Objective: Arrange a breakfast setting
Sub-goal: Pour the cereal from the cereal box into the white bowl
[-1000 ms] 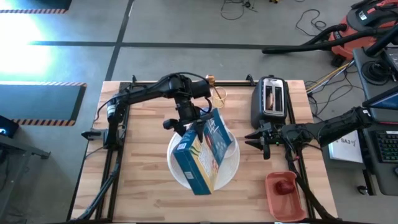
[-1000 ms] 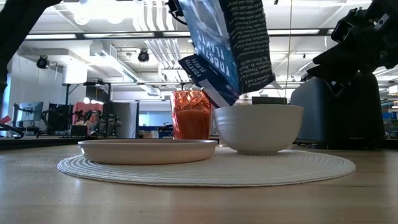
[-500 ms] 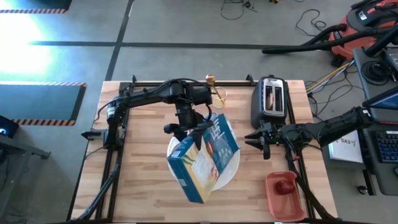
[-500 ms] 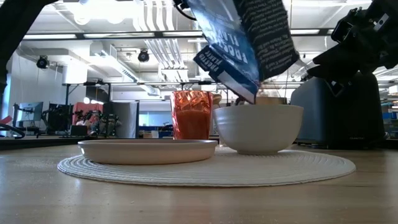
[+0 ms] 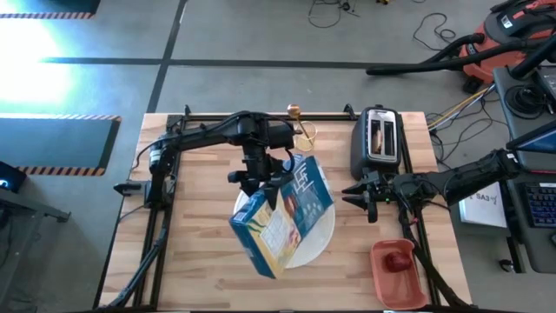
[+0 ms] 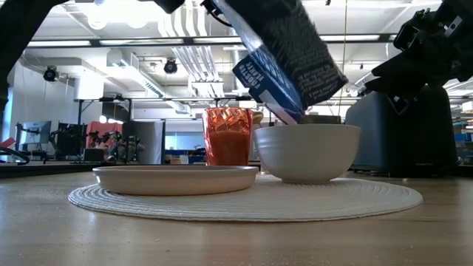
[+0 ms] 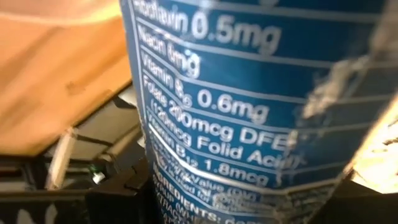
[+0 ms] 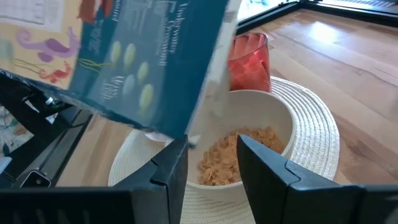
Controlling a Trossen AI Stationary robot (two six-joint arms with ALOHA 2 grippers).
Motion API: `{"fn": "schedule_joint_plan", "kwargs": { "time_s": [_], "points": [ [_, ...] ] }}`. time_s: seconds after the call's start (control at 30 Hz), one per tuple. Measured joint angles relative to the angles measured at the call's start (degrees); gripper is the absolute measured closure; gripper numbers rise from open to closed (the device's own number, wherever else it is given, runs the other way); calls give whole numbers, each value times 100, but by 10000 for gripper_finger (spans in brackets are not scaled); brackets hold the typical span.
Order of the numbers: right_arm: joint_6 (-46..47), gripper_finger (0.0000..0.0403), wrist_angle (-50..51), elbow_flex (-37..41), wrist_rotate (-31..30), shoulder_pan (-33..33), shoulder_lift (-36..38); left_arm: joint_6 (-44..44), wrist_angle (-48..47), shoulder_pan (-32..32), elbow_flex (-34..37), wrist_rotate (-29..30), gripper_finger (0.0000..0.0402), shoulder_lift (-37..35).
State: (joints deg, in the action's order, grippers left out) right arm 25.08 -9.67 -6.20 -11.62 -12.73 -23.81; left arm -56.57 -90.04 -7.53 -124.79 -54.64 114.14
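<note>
From above, the left gripper (image 5: 258, 181) clamps one blue cereal box (image 5: 280, 219), now tilted flatter than a second ago and hiding the white bowl (image 6: 307, 151). The right gripper (image 5: 362, 197) waits half-open near the toaster (image 5: 379, 136). At table level, one pink-red cup (image 6: 228, 136) and one wider white plate (image 6: 174, 179) share the mat (image 6: 244, 201). The right wrist camera shows flakes (image 8: 239, 157) inside the bowl.

the wooden surface (image 5: 200, 261) holds a round woven mat (image 6: 244, 198) in the middle, a black toaster (image 5: 379, 139) at the back, and a pink tray (image 5: 400, 274) near the front corner.
</note>
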Motion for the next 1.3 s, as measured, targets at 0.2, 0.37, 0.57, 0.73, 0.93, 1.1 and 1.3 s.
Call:
{"fn": "schedule_joint_plan", "kwargs": {
  "time_s": [0.2, 0.37, 0.57, 0.73, 0.93, 1.1, 1.3],
  "points": [
    [0, 275, 0, 0, 0, -1, 0, 209, 2, 21, 0, 336, 206, -61],
    [0, 275, 0, 0, 0, 0, 0, 199, 2, 109, 0, 355, 220, -61],
    [0, 275, 0, 0, 1, -2, -1, 171, 2, 175, 0, 444, 226, -109],
    [0, 275, 0, 0, 1, 0, 0, 205, 2, 184, 2, 595, 232, -126],
    [0, 275, 0, 0, 0, 0, 0, 179, 2, 201, 2, 630, 234, -137],
    [0, 275, 0, 0, 1, -1, -2, 58, 2, 212, 7, 628, 235, -137],
    [0, 275, 0, 0, 0, -2, 0, -114, 2, 219, 9, 472, 235, -142]
  ]
}}
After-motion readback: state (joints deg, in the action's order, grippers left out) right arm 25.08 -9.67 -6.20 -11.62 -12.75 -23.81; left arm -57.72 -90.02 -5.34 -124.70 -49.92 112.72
